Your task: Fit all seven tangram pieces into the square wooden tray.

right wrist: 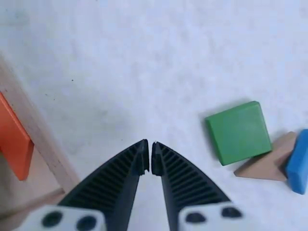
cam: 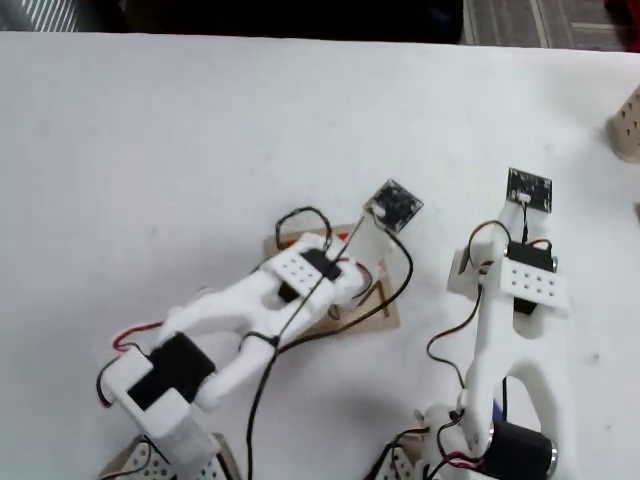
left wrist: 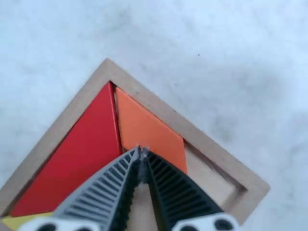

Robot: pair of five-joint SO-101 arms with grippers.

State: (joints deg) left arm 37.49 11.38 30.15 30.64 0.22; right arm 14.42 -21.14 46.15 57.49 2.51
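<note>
Seemingly to nudge the orange piece (left wrist: 147,127) home, my left tool (left wrist: 142,152) rests closed and empty over the wooden tray (left wrist: 199,139).

Bright, even light is washing over the white surface (cam: 160,130), glaring palest far beyond the tray (cam: 388,318). Only soft, faint shadows are falling beside the tray, under the arm (cam: 250,300) crossing it; a thin shadow is lying inside its rim.
</note>
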